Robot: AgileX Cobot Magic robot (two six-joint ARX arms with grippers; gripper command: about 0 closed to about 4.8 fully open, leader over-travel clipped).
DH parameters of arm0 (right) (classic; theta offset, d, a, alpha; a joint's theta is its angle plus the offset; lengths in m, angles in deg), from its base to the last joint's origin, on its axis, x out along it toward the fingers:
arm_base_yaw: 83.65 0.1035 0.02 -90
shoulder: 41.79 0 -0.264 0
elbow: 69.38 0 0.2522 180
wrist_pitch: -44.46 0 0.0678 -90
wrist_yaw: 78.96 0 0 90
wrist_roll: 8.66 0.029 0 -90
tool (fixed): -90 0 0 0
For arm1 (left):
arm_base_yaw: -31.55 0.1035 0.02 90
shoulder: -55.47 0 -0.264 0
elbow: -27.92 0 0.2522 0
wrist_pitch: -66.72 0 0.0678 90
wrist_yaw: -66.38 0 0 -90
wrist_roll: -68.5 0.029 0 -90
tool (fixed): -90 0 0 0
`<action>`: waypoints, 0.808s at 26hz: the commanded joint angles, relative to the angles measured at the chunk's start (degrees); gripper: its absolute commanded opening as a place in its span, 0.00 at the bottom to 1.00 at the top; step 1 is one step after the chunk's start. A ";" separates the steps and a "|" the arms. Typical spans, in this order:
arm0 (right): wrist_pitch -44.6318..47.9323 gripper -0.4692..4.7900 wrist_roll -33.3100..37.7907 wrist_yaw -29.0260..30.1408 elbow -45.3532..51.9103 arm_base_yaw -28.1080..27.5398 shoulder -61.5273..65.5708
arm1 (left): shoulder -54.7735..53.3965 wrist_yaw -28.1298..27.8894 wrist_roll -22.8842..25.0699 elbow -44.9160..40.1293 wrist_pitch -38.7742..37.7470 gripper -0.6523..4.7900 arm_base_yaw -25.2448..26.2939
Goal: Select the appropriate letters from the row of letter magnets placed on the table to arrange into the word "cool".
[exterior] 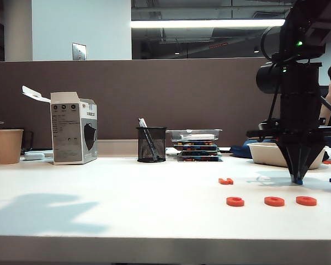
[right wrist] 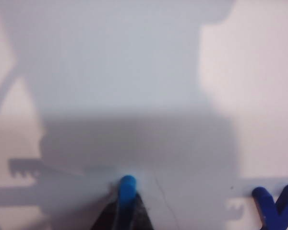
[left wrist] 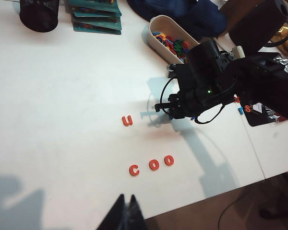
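Observation:
On the white table, an orange-red C and two orange-red O's lie in a line near the front. The left wrist view shows the same C and O's. My right gripper points straight down just behind the right-hand O. It is shut on the short light-blue bar, whose end sticks out past the fingertips low at the table surface. My left gripper is shut with nothing in it, over the table's front edge.
A hook-shaped orange-red magnet lies behind the C. A darker blue magnet lies beside the right gripper. At the back stand a paper cup, a white box, a mesh pen holder, stacked clear trays and a white tub.

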 commanded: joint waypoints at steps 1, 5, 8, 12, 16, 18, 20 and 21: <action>-4.46 0.07 -1.38 1.14 0.92 -0.13 -0.28 | 0.15 -0.17 -0.13 0.13 0.35 0.11 -0.04; -6.16 0.07 -1.40 2.36 1.20 -0.13 -4.39 | 0.15 -0.20 -0.13 0.13 0.35 0.11 -0.04; -6.45 0.07 -1.88 2.40 2.60 -0.13 -9.03 | 0.15 -0.20 -0.13 0.13 0.35 0.11 -0.04; -6.19 0.07 -2.25 2.56 7.02 -0.13 -15.50 | 0.15 -0.20 -0.13 0.13 0.35 0.11 -0.04; -3.41 0.07 -2.25 5.49 14.14 -0.11 -19.93 | 0.15 -0.17 -0.13 0.13 0.35 0.11 -0.04; -0.46 0.07 -2.23 6.58 18.80 -0.04 -21.66 | 0.15 -0.17 -0.15 0.13 0.35 0.11 -0.04; 1.90 0.07 -2.19 6.62 22.27 -0.04 -22.56 | 0.07 -0.17 -0.13 0.13 0.37 0.11 -0.04; 2.75 0.07 -2.21 6.64 23.78 -0.04 -22.58 | 0.04 -0.20 -0.13 0.13 0.35 0.11 -0.04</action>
